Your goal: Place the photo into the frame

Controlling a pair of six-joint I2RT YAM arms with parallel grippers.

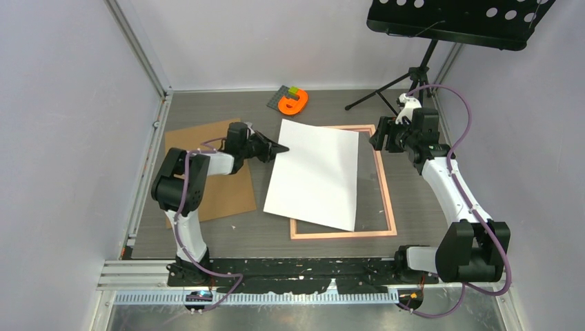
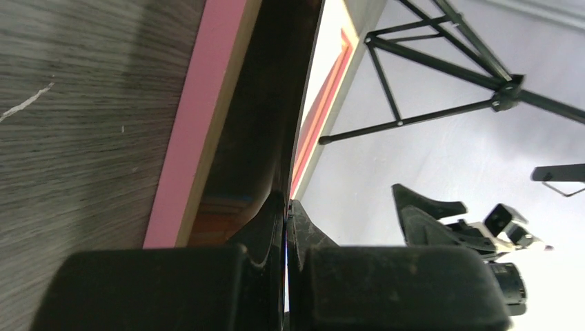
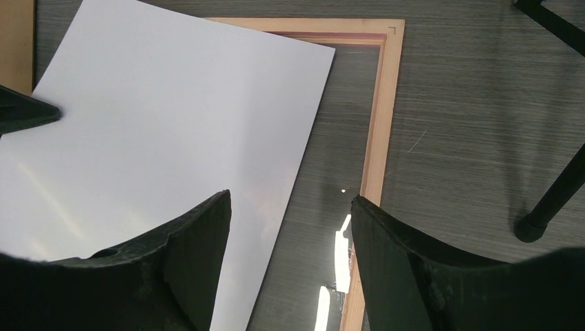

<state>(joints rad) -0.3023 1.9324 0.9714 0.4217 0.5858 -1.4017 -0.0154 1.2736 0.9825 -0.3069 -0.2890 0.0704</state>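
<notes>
The placing step is judged to be in hand. The photo (image 1: 314, 176) lies white side up at the centre of the top view, skewed and laid partly across the frame (image 1: 388, 200), whose right and lower rails are left uncovered. The photo's left edge is pinched between the clenched fingers of the left gripper (image 1: 281, 147), and the thin sheet is seen edge-on between them in the left wrist view. The right gripper (image 1: 378, 138) is held agape above the frame's upper right corner, with nothing grasped. For the next move, the sheet would probably need to be turned square to the rails and shifted rightward until it sits inside them. The work is done on a dark grey wood-grain table (image 1: 227, 107) enclosed by pale walls. A brown backing board (image 1: 224, 196) is seen at the left, an orange object (image 1: 294, 102) at the top and a black music stand (image 1: 448, 21) in the upper right.
</notes>
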